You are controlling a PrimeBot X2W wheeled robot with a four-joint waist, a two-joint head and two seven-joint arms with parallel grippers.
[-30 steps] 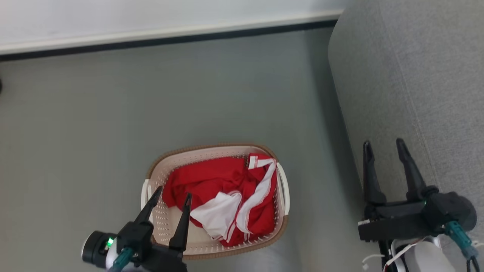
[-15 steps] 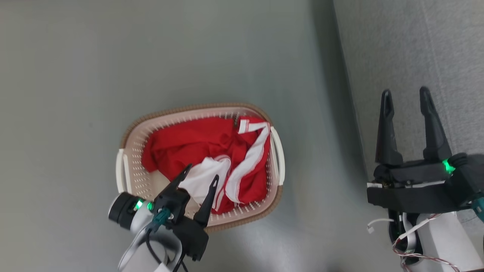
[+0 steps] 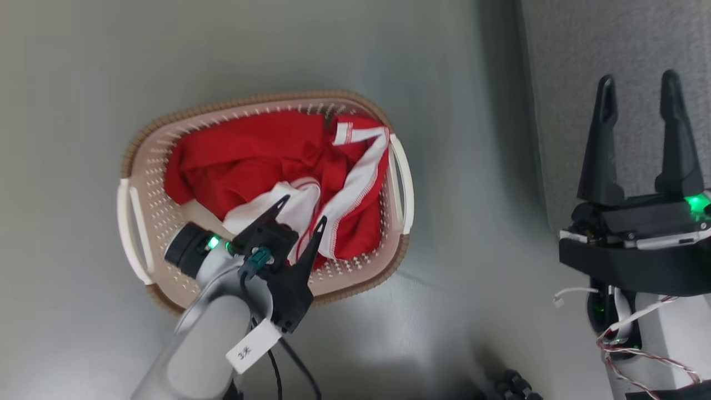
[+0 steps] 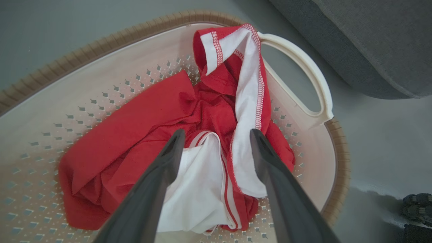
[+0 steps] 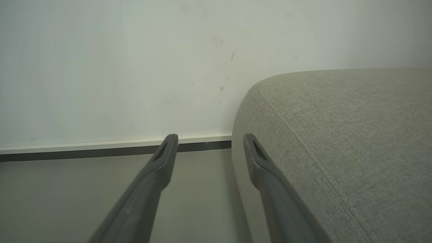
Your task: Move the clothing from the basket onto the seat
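Observation:
The red clothing with white striped trim lies crumpled in the cream basket on the floor, left of centre in the head view. My left gripper hangs open over the basket's near side, its fingers straddling the white folds of the clothing without closing on them. In the left wrist view the basket has its white handle at the upper right. My right gripper is open and empty above the grey seat at the right. The right wrist view has the right gripper at the seat corner.
Smooth grey-green floor surrounds the basket, with a strip of it between basket and seat. A white wall with a pale skirting stands beyond the seat corner. A dark object sits on the floor near the basket's right side.
The camera has tilted down, so the whole picture has shifted. My left gripper has gone from the basket's near rim in over the clothing, still open. The clothing lies as before.

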